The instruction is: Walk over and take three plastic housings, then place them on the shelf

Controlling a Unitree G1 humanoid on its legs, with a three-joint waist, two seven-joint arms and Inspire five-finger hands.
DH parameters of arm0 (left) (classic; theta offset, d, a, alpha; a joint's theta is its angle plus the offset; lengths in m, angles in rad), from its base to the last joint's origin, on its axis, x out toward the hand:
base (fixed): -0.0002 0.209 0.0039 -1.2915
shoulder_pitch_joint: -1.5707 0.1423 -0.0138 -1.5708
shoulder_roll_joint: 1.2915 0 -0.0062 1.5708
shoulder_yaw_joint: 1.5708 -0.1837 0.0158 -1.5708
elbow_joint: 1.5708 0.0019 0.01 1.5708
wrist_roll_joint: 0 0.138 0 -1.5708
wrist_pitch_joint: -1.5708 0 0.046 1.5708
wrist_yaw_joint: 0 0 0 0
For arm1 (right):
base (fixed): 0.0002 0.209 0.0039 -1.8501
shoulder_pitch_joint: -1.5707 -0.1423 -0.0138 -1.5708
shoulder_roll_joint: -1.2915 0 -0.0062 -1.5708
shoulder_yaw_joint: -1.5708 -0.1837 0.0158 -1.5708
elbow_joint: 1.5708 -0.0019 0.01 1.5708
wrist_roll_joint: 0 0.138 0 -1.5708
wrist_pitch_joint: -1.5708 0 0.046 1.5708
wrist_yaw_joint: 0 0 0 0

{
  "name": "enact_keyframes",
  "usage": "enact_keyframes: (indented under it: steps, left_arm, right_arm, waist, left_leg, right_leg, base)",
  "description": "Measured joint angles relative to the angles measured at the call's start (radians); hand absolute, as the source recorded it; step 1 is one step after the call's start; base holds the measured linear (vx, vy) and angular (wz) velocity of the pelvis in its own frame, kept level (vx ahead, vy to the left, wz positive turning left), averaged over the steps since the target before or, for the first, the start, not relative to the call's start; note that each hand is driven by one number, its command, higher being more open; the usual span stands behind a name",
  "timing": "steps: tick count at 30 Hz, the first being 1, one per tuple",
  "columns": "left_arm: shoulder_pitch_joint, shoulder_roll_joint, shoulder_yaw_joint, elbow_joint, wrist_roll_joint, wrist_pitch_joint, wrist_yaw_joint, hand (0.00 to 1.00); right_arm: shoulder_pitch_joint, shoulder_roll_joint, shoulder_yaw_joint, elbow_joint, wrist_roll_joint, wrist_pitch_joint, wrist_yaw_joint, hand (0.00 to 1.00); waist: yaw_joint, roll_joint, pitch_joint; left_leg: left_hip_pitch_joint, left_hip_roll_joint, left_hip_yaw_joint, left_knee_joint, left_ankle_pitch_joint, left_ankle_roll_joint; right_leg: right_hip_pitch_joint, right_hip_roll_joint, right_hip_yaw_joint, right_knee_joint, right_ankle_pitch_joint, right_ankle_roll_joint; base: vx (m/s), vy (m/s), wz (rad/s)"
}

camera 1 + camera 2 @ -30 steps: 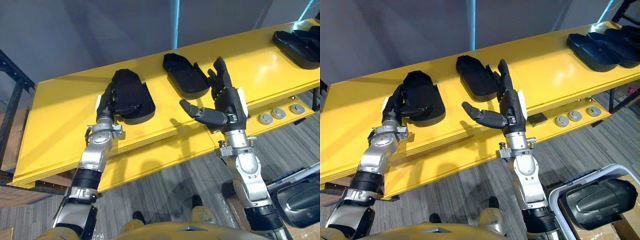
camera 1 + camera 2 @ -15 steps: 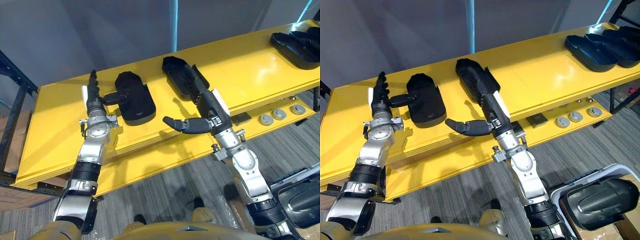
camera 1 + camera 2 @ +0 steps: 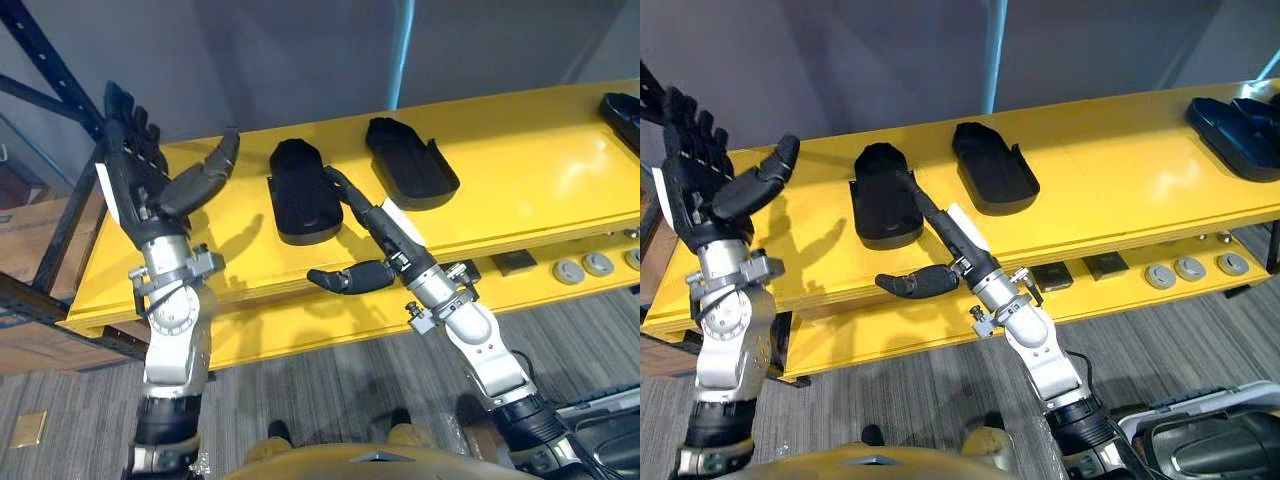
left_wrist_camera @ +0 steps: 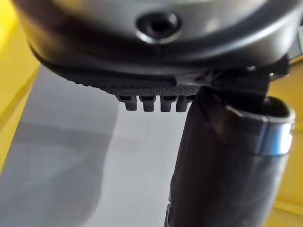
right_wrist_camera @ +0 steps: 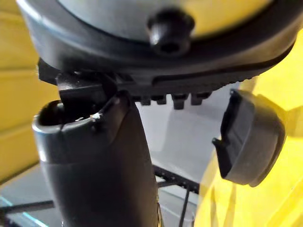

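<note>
Left eye view: left housing (image 3: pixel 298 192) and right housing (image 3: pixel 411 166) on shelf (image 3: pixel 530 175)
Left hand (image 3: pixel 135 185): raised, fingers spread, empty
Right hand (image 3: pixel 388 226): fingers straight beside left housing

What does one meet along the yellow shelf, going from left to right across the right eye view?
left hand, raised and open over the shelf's left end → first dark housing → second dark housing → further dark housings at the right end of the yellow shelf.

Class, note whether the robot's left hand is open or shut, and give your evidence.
Open. The left hand has straight fingers and a spread thumb, and holds nothing.
</note>
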Motion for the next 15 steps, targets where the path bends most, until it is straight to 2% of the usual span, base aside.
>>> enact_keyframes:
  steps: [3, 5, 7, 8, 10, 15]
  left_arm:
    - [0.059, -0.001, -0.006, -0.006, -0.017, 0.0, -0.049, 1.0]
    - [0.085, -0.001, -0.008, -0.007, -0.041, -0.001, -0.071, 1.0]
    - [0.098, -0.001, -0.008, -0.008, -0.056, -0.006, -0.081, 1.0]
    - [0.12, -0.001, -0.01, -0.013, -0.081, -0.01, -0.099, 1.0]
    - [0.137, -0.002, -0.026, -0.013, -0.09, -0.017, -0.112, 1.0]
    - [0.154, -0.017, -0.046, -0.014, -0.209, -0.079, -0.191, 1.0]
  right_arm:
    - [0.008, 0.012, 0.013, 0.0, -0.094, -0.019, -0.093, 1.0]
    - [0.01, 0.025, 0.014, 0.019, -0.164, -0.019, -0.192, 1.0]
    - [0.01, 0.036, 0.015, 0.032, -0.185, -0.018, -0.226, 1.0]
    - [0.009, 0.053, 0.02, 0.057, -0.22, -0.016, -0.288, 1.0]
    - [0.006, 0.057, 0.03, 0.089, -0.231, -0.012, -0.335, 1.0]
    - [-0.047, 0.078, 0.033, 0.173, -0.379, 0.035, -0.47, 1.0]
  waist:
    - [0.016, -0.015, -0.005]
    - [0.031, -0.024, -0.005]
    - [0.032, -0.026, -0.006]
    - [0.036, -0.029, -0.006]
    - [0.05, -0.029, -0.006]
    - [0.067, -0.031, -0.001]
  left_leg:
    - [-0.015, 0.005, -0.022, -0.007, 0.009, 0.003]
    - [-0.018, 0.005, -0.034, -0.027, 0.023, -0.002]
    - [-0.023, 0.005, -0.041, -0.027, 0.025, -0.001]
    - [-0.035, 0.005, -0.052, -0.027, 0.031, -0.002]
    - [-0.04, 0.005, -0.057, -0.026, 0.04, 0.001]
    - [-0.057, 0.007, -0.082, -0.026, 0.045, -0.001]
  right_leg:
    - [0.0, 0.004, -0.023, -0.001, -0.009, -0.006]
    - [-0.004, 0.006, -0.035, -0.001, -0.01, -0.004]
    - [-0.004, 0.005, -0.044, -0.001, -0.01, -0.004]
    - [-0.007, 0.005, -0.057, -0.001, -0.008, -0.007]
    - [-0.008, 0.005, -0.063, -0.001, -0.007, -0.008]
    - [-0.01, 0.008, -0.083, 0.0, -0.005, -0.006]
  base:
    - [-0.05, -0.019, 0.23]
    - [-0.04, -0.01, 0.2]
    - [-0.01, -0.002, 0.17]
    - [-0.01, -0.002, 0.2]
    - [0.0, -0.003, 0.15]
    - [0.01, -0.009, 0.13]
